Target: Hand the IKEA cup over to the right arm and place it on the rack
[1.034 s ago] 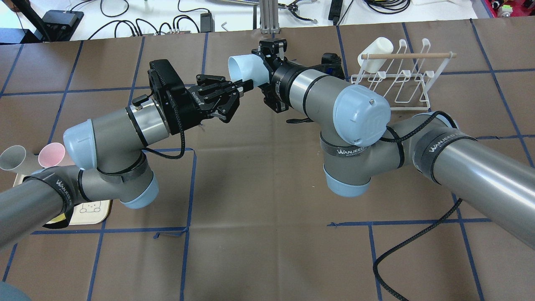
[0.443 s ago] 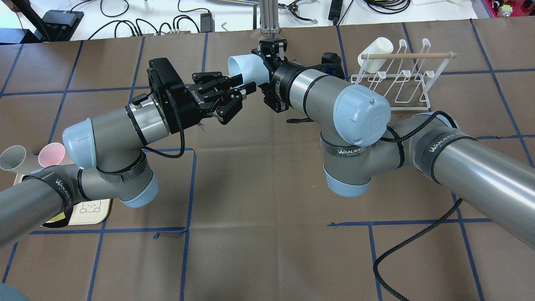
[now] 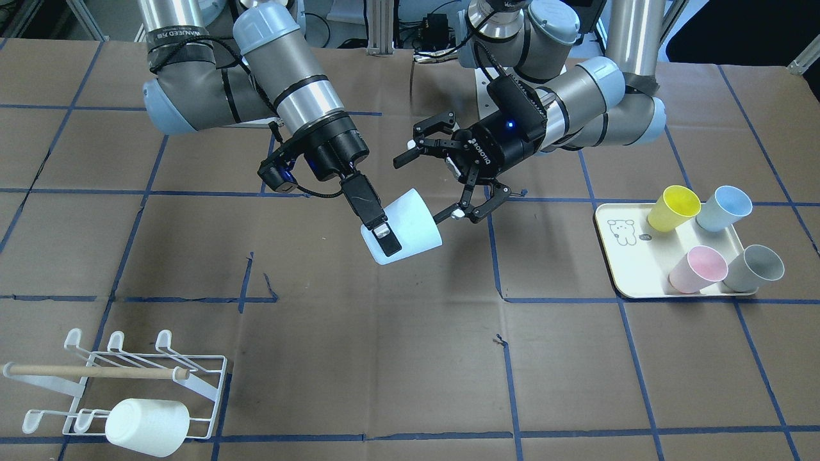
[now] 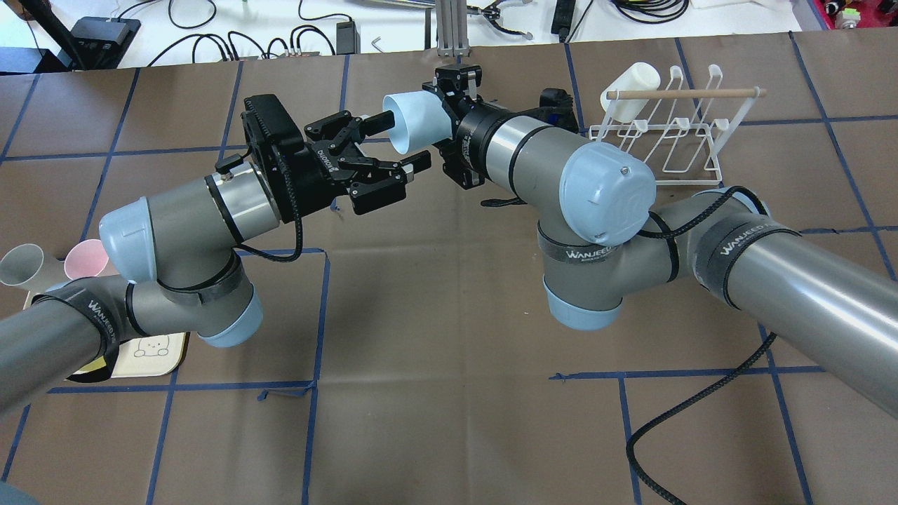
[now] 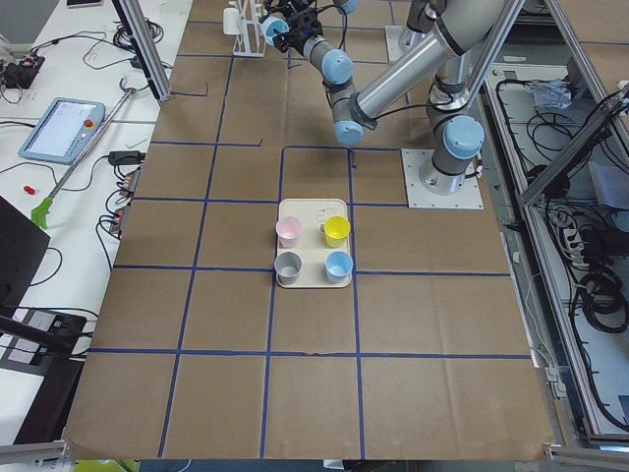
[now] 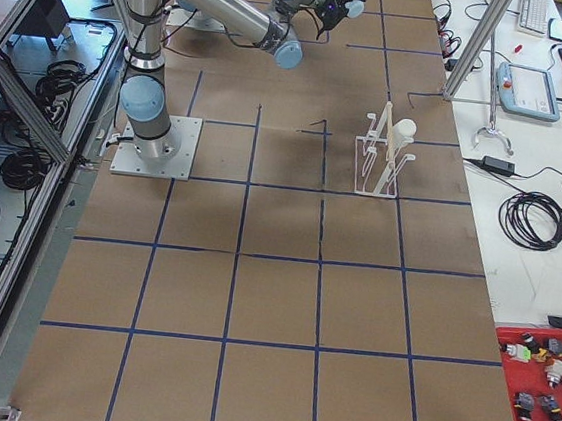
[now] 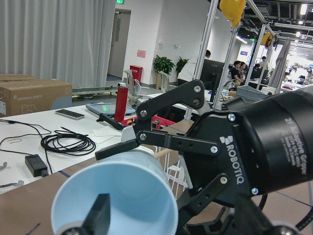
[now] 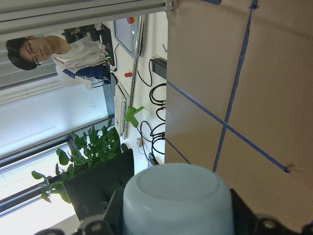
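Note:
The light blue IKEA cup hangs above the table's middle, lying on its side. My right gripper is shut on it near the base, one flat finger lying along its wall. In the right wrist view the cup's base sits between both fingers. My left gripper, a two-fingered claw, is open at the cup's mouth, its fingers spread around the rim. From overhead the cup sits between the left gripper and the right arm. The white wire rack stands on the right.
A white cup lies on the rack's far row, also seen from the front as the white cup. The cream tray holds yellow, blue, pink and grey cups. A black cable trails from the right arm. A person shows beyond the table.
The left claw, shut on the cup's rim a second ago, has spread its fingers open and drawn back slightly. The cup stays in the right gripper, which has not moved.

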